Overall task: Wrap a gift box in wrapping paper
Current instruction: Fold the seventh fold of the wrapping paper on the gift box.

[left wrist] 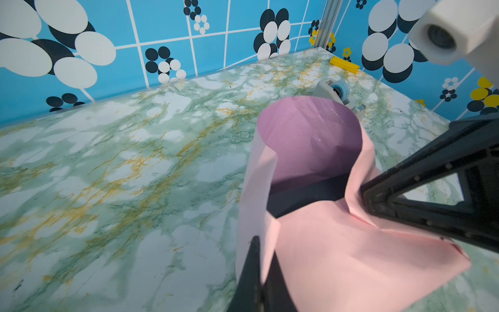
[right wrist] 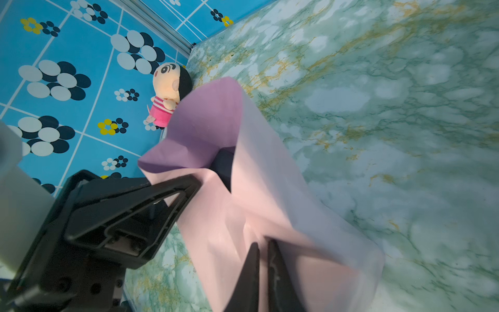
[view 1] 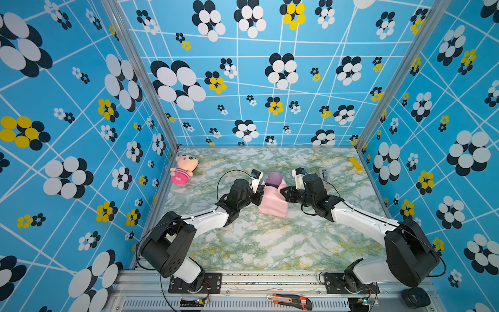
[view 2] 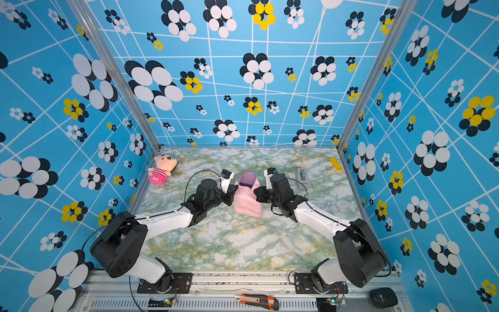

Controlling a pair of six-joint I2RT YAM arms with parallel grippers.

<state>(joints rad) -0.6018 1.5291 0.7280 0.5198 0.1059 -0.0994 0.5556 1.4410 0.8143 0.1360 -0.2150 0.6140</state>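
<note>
Pink paper shows in both of my wrist views. The wrapping paper stands bunched around the gift box at the middle of the marbled table, with its pale pink face outward and its lilac face showing inside the open far end. Of the box I can see only a dark strip down in that opening.

On the bundle's left side, my left gripper has its fingers drawn together, pinching a fold of the paper between them. My right gripper does the same on the right side, its fingers nearly meeting with a pink fold clamped between. In both top views the two grippers face each other across the bundle, each touching it.

A plush doll lies well apart at the far left. A tape dispenser sits beyond the paper, and a yellow block lies near the far right corner.
</note>
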